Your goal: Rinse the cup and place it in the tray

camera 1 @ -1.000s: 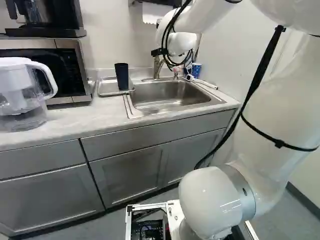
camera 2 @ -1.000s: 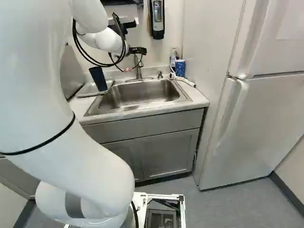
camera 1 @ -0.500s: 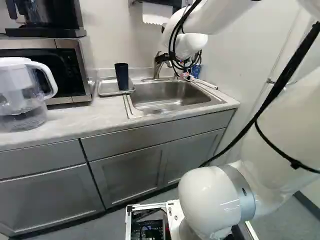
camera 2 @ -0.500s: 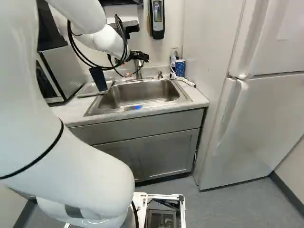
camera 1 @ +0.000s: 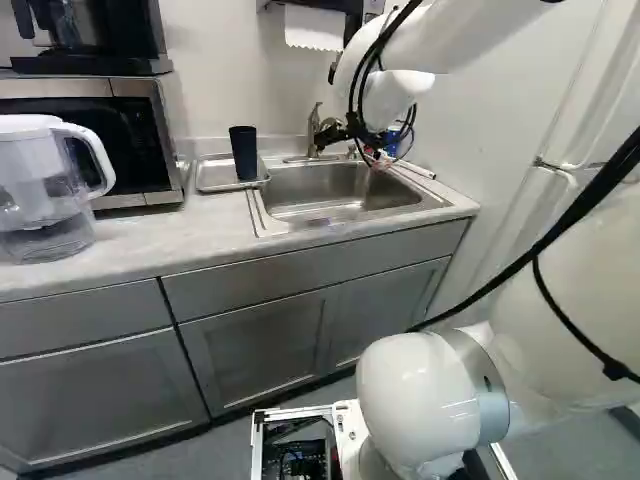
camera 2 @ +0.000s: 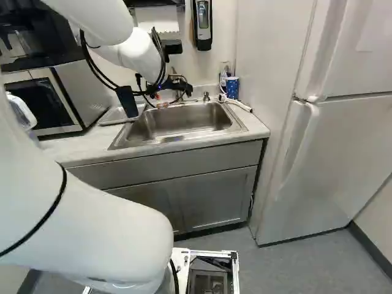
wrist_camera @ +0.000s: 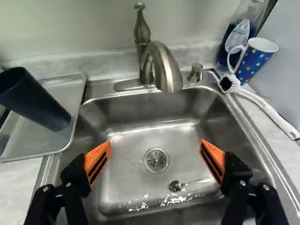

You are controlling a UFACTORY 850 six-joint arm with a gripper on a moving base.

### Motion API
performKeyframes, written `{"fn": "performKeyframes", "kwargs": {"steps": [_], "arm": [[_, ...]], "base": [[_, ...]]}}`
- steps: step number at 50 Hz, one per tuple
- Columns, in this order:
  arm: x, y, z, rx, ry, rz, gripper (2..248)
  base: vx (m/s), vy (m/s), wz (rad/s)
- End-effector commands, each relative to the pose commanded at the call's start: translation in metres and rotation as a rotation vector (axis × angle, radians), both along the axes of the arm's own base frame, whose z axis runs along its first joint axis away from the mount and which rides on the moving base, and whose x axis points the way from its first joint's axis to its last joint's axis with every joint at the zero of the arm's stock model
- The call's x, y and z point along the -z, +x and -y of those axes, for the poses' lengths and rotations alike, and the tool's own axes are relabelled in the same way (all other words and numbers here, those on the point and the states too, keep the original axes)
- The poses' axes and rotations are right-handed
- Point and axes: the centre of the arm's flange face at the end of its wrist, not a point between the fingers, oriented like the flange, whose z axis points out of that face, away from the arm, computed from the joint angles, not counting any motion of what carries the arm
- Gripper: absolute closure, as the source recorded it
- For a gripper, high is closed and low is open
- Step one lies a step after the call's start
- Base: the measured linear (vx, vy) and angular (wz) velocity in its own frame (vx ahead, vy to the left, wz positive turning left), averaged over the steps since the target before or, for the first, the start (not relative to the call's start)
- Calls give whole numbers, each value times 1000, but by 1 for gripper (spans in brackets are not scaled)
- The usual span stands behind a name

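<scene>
On the worktop, the dark cup is stood upright in the tray, beside the sink. The gripper is spread wide above the basin, where a small spoon is seen; farther right, a dotted mug is placed.

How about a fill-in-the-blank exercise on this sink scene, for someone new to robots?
The dark cup stands upright in the ____.
The gripper is not shut but ____.
A small ____ lies beside the drain.
The blue mug is patterned with colored ____.

Missing words: tray; open; spoon; dots.
</scene>
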Motion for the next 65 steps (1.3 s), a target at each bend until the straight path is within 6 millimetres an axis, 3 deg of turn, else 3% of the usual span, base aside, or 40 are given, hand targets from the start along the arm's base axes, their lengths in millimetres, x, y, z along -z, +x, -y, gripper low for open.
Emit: {"fn": "performKeyframes", "kwargs": {"steps": [65], "arm": [[4,-6,-1,-14,8,-57,3]], "base": [[-2,0,0]]}}
